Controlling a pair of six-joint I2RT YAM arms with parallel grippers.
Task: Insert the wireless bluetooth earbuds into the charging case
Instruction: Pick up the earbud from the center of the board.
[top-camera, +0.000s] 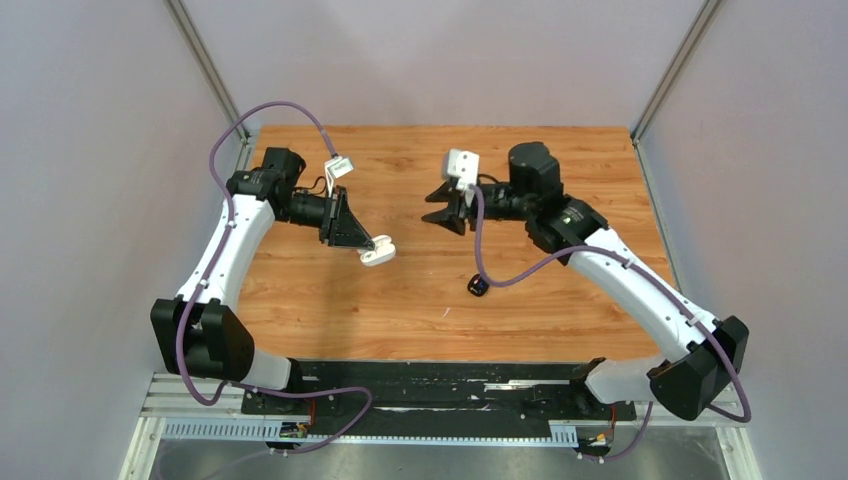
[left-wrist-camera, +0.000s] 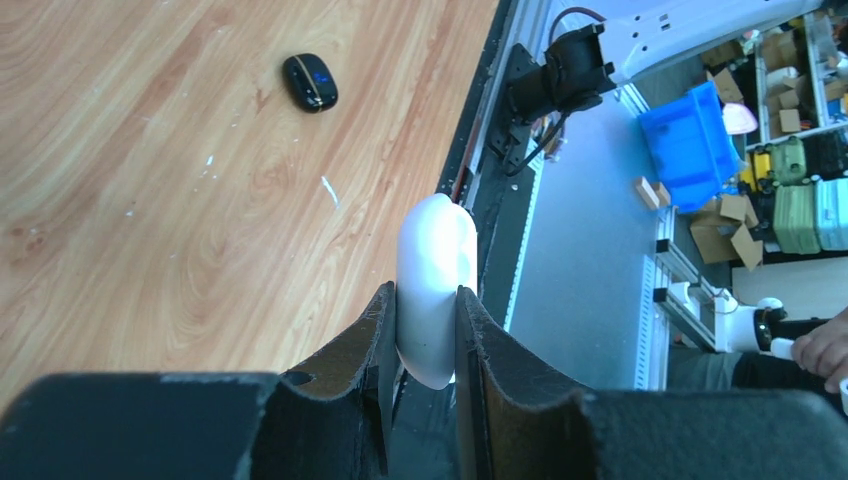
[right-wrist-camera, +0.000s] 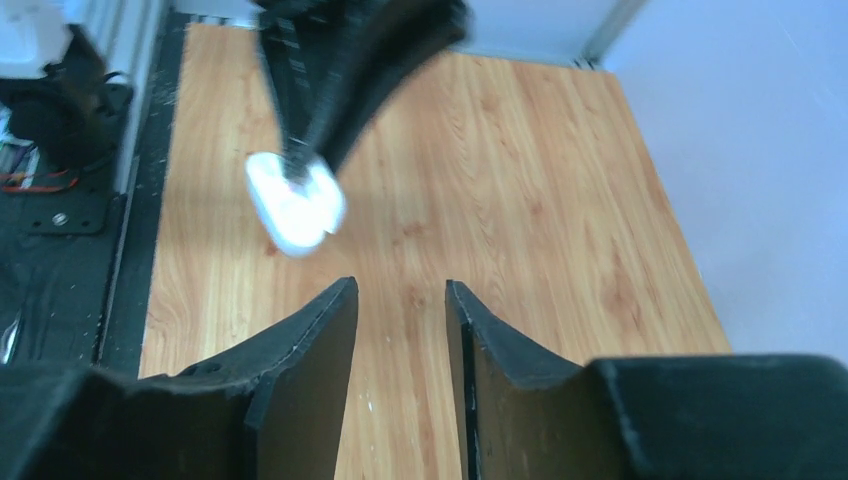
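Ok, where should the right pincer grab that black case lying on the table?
Pinch the black case across its narrow width, at the middle of its long sides, coming straight down. It lies flat on the table, a low rounded oval, so a side approach would likely slip.

One white case (left-wrist-camera: 435, 270), one black case (left-wrist-camera: 309, 82)

case (top-camera: 380, 254) in left hand (top-camera: 368, 243) | other case (top-camera: 478, 286) on table (top-camera: 420, 320), rightward
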